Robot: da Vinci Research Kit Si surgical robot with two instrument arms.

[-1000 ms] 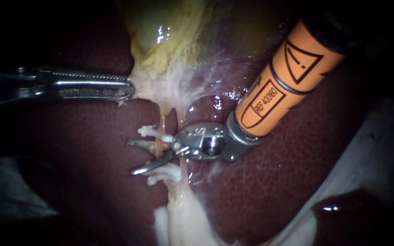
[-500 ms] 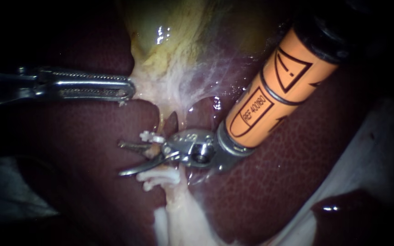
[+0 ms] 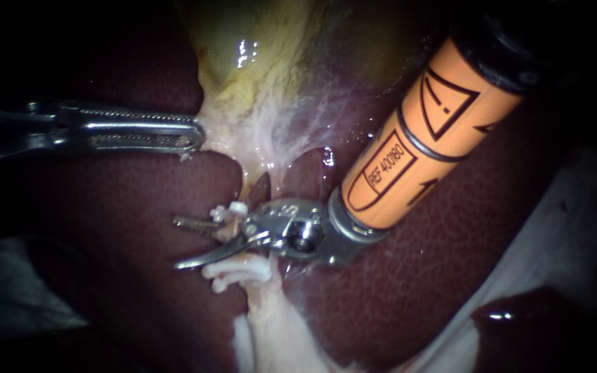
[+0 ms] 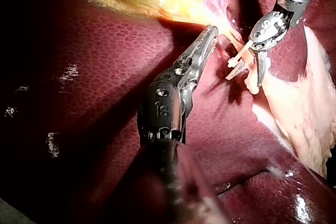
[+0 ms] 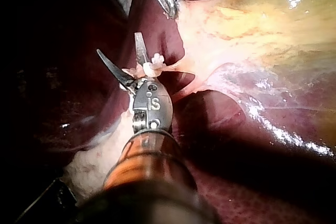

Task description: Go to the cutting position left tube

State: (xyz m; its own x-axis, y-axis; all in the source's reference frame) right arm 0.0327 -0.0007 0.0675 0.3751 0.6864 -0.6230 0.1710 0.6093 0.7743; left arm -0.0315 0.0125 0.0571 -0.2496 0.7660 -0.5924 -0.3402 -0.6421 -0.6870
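So nothing bowl-like here apart from the gallbladder [image 3: 257,62] itself, a yellowish sac up above the left tube [image 3: 244,188]; you can't see what's in it. The left tube runs down from the gallbladder's pale neck, over the dark red liver [image 3: 119,221], into a lump of white fatty tissue [image 3: 271,331].

My right instrument [image 3: 181,242], the one with the orange sleeve [image 3: 430,131] on its shaft, ends in two thin curved blades. They stand apart with a clear gap and the left tube passes through that gap, so they straddle it and aren't clamped on it. Whether either blade touches the tube I honestly can't tell.

Stuff crowding the spot: a white clip [image 3: 233,208] sits on the left tube just on the gallbladder side of the blades, and more white clips [image 3: 240,271] sit just on the far side, toward the fatty lump. So the blades are slotted between clips. A second thin strand [image 3: 276,173] runs just beside the left tube, and the right instrument's metal wrist lies across it.

My left instrument [image 3: 191,135] is up near the top of the left tube, jaws closed together and pinching the pale tissue at the gallbladder's neck. It's well clear of the blades.
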